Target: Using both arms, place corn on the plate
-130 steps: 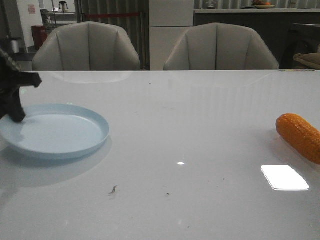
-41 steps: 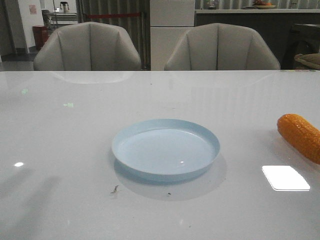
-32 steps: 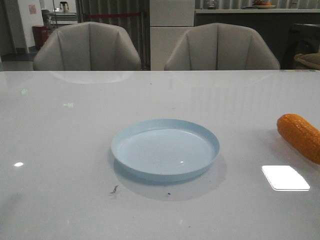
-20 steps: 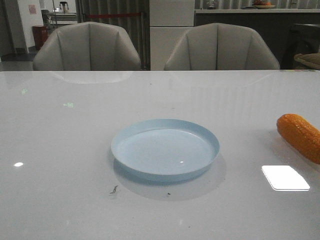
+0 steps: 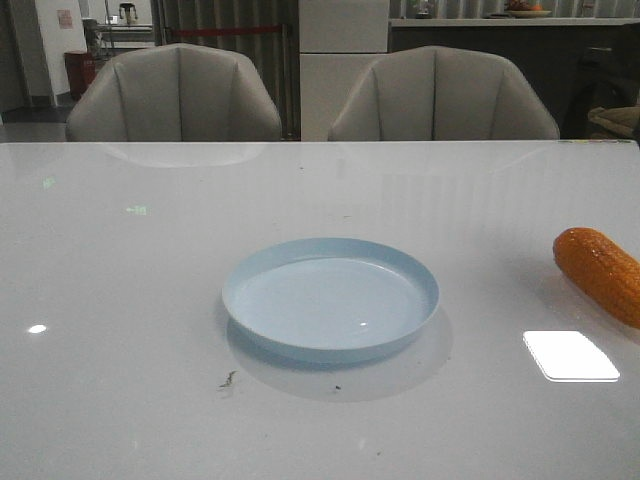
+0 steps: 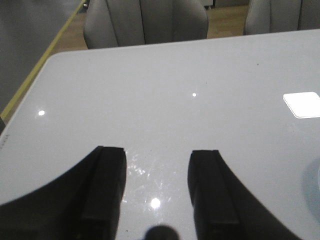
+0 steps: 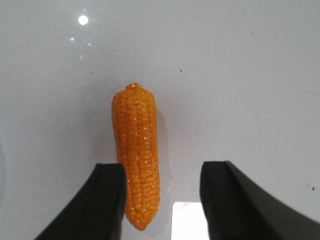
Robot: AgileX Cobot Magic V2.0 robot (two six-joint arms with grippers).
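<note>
The pale blue plate point(image 5: 330, 298) lies empty at the table's middle in the front view. The orange corn point(image 5: 601, 272) lies on the table at the far right edge, apart from the plate. In the right wrist view the corn point(image 7: 137, 150) lies below my open right gripper point(image 7: 162, 172), its lower end between the fingers, close to one finger point(image 7: 110, 200). My left gripper point(image 6: 157, 155) is open and empty over bare table. A sliver of the plate's rim point(image 6: 316, 192) shows at that view's edge. Only an edge of my right arm shows in the front view, at the upper right.
Two grey chairs point(image 5: 175, 95) point(image 5: 440, 95) stand behind the white table point(image 5: 150, 250). A bright light patch point(image 5: 570, 355) reflects on the table near the corn. Small dark specks point(image 5: 228, 380) lie in front of the plate.
The plate has gone from the table's left side to the middle. The left arm that touched it has left the front view. Over the last second nothing on the table has moved.
</note>
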